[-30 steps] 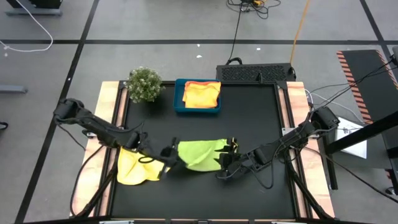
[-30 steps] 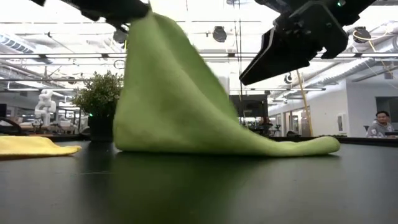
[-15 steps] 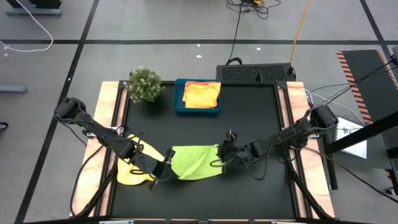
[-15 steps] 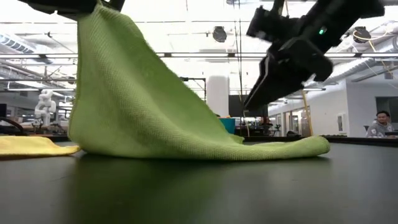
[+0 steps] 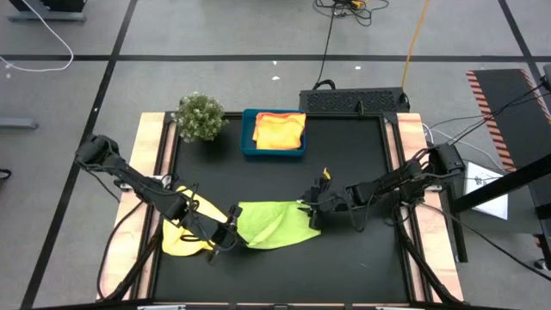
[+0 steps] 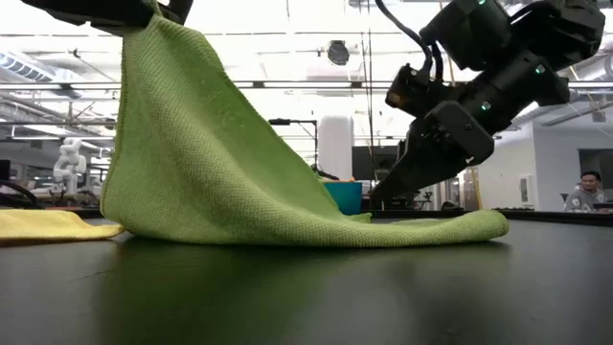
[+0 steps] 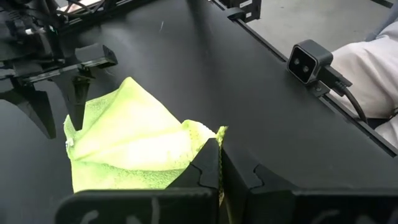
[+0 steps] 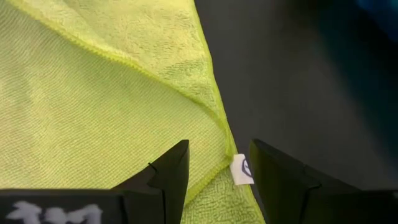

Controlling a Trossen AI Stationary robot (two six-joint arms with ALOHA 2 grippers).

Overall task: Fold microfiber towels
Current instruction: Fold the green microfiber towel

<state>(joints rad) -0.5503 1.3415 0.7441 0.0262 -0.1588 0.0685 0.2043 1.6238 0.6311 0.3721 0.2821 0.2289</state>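
Observation:
A lime green towel (image 5: 274,224) lies mid-table, its left part raised. My left gripper (image 5: 228,234) is shut on that raised part; it also shows in the low view (image 6: 144,11). My right gripper (image 5: 314,209) is open, tipped down just above the towel's right far corner, where a white tag (image 8: 240,170) shows between its fingers (image 8: 169,174). I cannot see it touching the cloth. A yellow towel (image 5: 182,234) lies crumpled on the table under my left arm. Orange-yellow towels (image 5: 278,131) lie in the blue tray (image 5: 248,146). My left gripper pinches a corner of the green towel (image 7: 210,133) between its two shut fingers, coming slanting from the table's left. That corner is lifted clear (image 6: 153,38). The cloth slopes down from it in a smooth sheet to its right end (image 6: 479,226), which lies flat on the table.
A small green plant (image 5: 200,116) stands at the far left beside the blue tray. A black box (image 5: 353,101) sits past the far edge. Bare black table shows on the near side and at the right.
My left gripper has carried the towel's raised corner toward the near left and then stayed; the towel's right end has kept flat on the table. My right gripper has come down and tipped toward that right end, shifting a little toward the far edge.

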